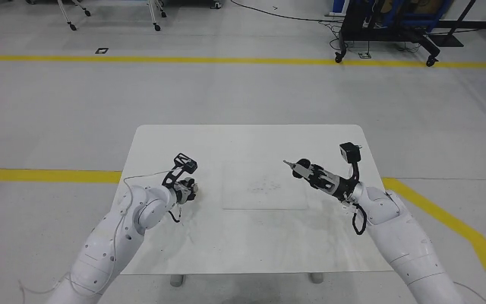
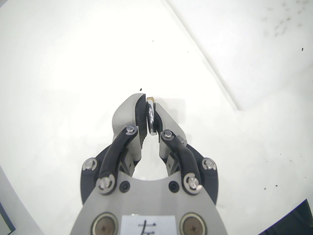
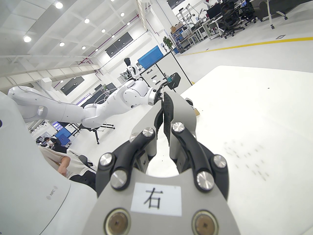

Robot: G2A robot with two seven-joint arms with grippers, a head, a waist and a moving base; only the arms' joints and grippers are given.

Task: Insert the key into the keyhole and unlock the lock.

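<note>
My left gripper (image 2: pixel 149 101) is low over the left side of the white table (image 1: pixel 250 243) and is shut on the silver shackle of a padlock (image 2: pixel 150 119). A sliver of its brass body peeks past the fingertips. In the top view this gripper (image 1: pixel 190 190) is near the table's left edge. In the right wrist view the lock's brass body (image 3: pixel 195 111) rests on the table. My right gripper (image 1: pixel 292 166) hangs above the table's right half, pointing left, shut on a thin silver key (image 1: pixel 287 162) that sticks out of its tip. Its pads (image 3: pixel 167 113) are pressed together.
A thin white mat (image 1: pixel 266 186) lies flat in the middle of the table between the two arms, with faint dark specks on it (image 2: pixel 281 25). Yellow floor lines run behind and beside the table. Wheeled frames stand far back.
</note>
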